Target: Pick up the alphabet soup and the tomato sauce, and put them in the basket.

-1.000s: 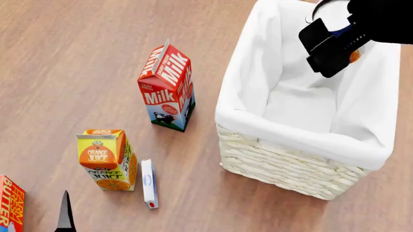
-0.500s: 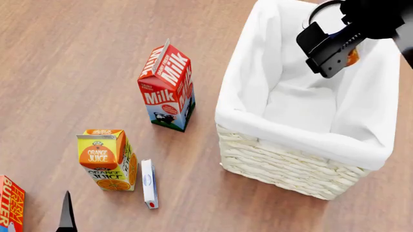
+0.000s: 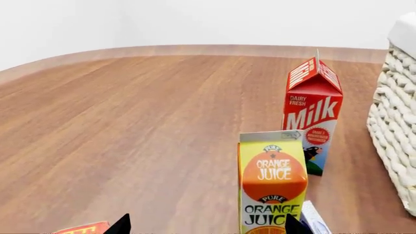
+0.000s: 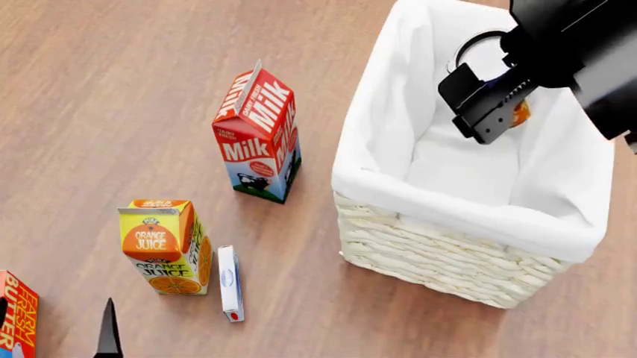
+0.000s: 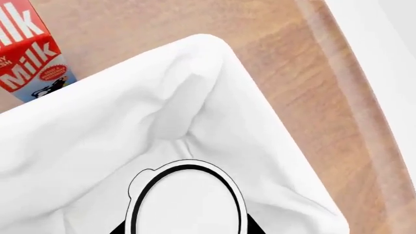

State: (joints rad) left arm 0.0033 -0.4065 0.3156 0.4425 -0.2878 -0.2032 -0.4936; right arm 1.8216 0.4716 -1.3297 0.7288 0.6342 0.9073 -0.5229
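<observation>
About halfway through the first delivery, judging by the layout. Pinched in the right gripper, jaws closed on its sides: the alphabet soup, hanging above the open basket, inside the line of the rim and not yet let go. Nothing lying on the white lining as far as the head view shows. Left to do: release this can, then find, lift and drop in the tomato sauce, absent from every view.

From the head view alone: the can's pale, dark-rimmed lid and an orange scrap of label beside the black finger, plus the milk carton, orange juice carton, a small white box and a butter box on the wooden table. From the right wrist view: the can's pale round lid, looking straight down into a corner of the lining. From the left wrist view: the left gripper, tips spread wide and holding nothing, low near the juice carton, well apart from the basket.
</observation>
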